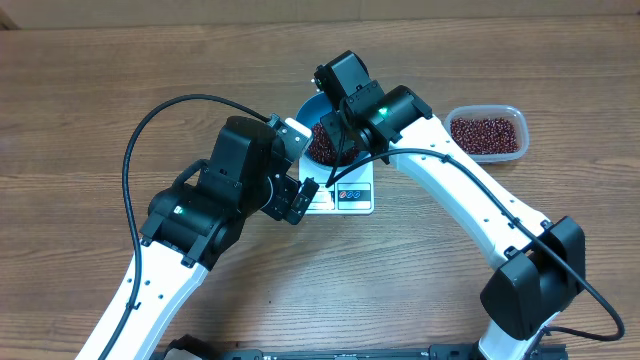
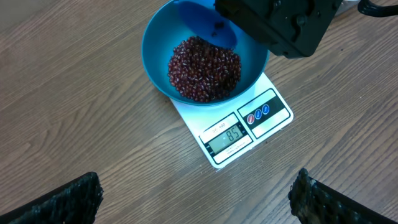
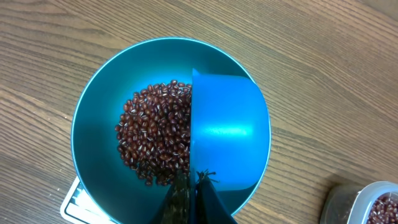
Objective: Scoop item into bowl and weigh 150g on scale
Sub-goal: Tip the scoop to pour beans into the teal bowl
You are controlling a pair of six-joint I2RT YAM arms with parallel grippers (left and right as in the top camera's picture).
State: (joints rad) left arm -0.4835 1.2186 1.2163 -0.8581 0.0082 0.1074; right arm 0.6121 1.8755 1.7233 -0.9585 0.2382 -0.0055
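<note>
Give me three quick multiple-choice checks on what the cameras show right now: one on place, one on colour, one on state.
1. Where does the round deep bright blue bowl stand?
A. On the flat white square scale
B. Beside it
C. Held up in the air

2. What colour are the small loose beans heaped in the bowl?
A. Green
B. Dark red-brown
C. White

3. How is the right tool?
A. Open and empty
B. Open around the bowl's rim
C. Shut on the small blue plastic scoop

Answers:
1 A, the scale's display panel pokes out from under the bowl.
2 B, both wrist views show them red-brown.
3 C, it is closed tight on the scoop's near end above the bowl.
</note>
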